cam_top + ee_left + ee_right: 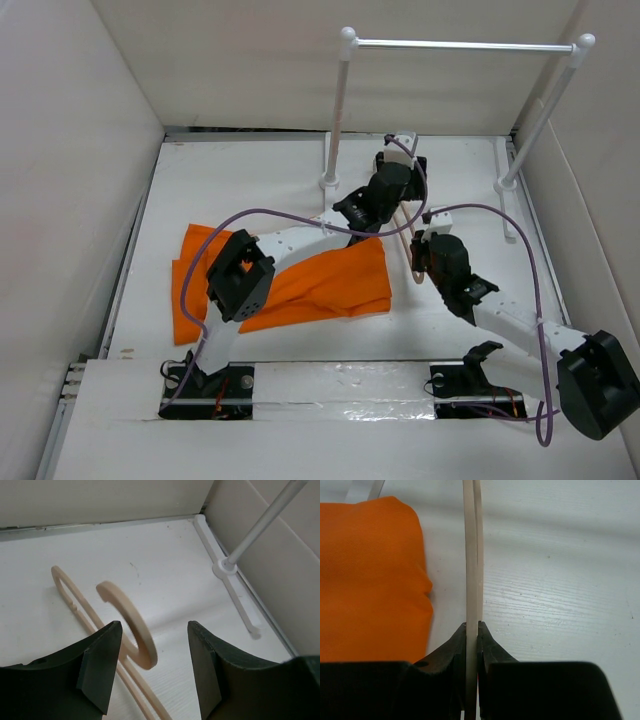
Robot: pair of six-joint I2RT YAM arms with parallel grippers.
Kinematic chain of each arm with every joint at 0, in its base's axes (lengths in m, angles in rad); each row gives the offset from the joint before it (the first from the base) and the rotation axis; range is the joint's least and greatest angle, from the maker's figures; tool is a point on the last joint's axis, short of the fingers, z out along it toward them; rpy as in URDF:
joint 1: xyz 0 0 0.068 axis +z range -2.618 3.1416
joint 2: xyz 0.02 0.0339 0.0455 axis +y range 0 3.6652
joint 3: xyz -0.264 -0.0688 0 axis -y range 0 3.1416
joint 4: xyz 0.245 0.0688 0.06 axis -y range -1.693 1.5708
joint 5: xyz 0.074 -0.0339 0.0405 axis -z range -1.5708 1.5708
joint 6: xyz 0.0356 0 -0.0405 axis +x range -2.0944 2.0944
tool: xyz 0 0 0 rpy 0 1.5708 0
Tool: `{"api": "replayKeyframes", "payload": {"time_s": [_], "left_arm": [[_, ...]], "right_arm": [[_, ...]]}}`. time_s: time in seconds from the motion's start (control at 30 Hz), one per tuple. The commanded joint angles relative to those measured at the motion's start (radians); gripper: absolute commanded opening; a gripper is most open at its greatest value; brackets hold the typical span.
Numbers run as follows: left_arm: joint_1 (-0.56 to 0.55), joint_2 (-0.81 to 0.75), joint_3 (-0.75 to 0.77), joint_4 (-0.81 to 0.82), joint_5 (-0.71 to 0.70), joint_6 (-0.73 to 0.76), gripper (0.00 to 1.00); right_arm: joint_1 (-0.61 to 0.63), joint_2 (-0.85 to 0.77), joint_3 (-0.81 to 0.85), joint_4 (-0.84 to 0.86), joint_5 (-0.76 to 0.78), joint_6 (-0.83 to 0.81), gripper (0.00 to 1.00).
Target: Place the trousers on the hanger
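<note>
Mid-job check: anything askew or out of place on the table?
Nothing damaged or spilled. The hanger stands on edge, pinched by the right gripper; the trousers lie rumpled beside it, not yet on it.

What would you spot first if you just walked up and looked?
The bright orange trousers, lying on the white table left of centre. Next, the thin beige hanger beside them, pinched in the right gripper, while the left gripper hovers open over its hook.
</note>
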Motion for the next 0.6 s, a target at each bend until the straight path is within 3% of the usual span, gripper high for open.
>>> {"api": "replayKeyframes", "payload": {"time_s": [0.0,0.17,0.47,0.57], "left_arm": [[-0.003,0.029,0.092,-0.026,0.004,0.024,0.52],[0.006,0.042,0.117,-0.053,-0.034,0.028,0.43],[0.017,0.069,0.141,-0.132,-0.025,0.004,0.5],[0.017,0.069,0.144,-0.162,-0.036,0.004,0.45]], "right_arm": [[0.015,-0.01,-0.009,0.011,0.002,-0.013,0.0],[0.015,-0.018,-0.015,0.014,0.011,-0.01,0.0],[0.015,-0.021,-0.001,0.003,0.022,-0.013,0.0],[0.015,-0.019,0.006,-0.006,0.022,-0.016,0.0]]}}
